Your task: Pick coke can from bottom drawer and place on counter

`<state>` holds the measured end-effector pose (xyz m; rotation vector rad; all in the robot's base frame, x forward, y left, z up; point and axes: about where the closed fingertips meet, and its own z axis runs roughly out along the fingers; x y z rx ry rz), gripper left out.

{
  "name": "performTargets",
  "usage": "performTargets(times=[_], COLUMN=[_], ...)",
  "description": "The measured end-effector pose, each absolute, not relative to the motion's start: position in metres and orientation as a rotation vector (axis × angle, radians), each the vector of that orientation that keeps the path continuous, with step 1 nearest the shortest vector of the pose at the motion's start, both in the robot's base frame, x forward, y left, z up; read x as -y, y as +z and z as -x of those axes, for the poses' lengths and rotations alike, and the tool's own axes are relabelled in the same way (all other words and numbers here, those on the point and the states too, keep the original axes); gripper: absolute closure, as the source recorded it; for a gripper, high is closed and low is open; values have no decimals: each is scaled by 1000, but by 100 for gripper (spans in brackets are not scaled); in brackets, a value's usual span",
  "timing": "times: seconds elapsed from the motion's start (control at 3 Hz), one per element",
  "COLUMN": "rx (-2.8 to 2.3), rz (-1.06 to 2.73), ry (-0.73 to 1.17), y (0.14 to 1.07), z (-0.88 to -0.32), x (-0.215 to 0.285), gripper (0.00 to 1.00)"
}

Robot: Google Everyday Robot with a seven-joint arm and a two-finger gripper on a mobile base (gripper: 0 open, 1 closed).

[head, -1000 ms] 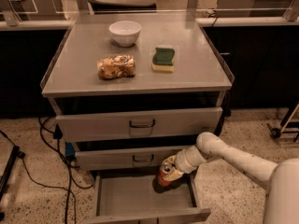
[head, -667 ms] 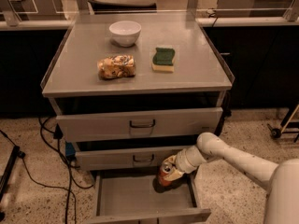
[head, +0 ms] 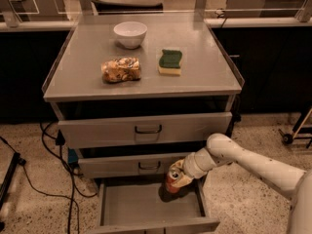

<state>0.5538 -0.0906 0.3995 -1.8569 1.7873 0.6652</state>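
The coke can point(head: 172, 180), red with a silver lid, is upright inside the open bottom drawer point(head: 126, 206), near its back right. My gripper point(head: 178, 177) reaches in from the right on a white arm and is shut on the can. I cannot tell whether the can rests on the drawer floor or is just above it. The counter point(head: 204, 72) is the grey cabinet top above the drawers.
On the counter stand a white bowl point(head: 130, 33), a crumpled snack bag point(head: 121, 69) and a green-and-yellow sponge point(head: 170, 62). Two closed drawer fronts point(head: 146, 128) with loop handles sit above the open drawer. Black cables point(head: 48, 145) lie on the floor at left.
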Motion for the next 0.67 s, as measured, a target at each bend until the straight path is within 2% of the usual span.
performTargets(times=[0.67], rx=[-1866], rz=[1847], ry=[543], y=[510], z=[-547], x=[121], gripper=[100])
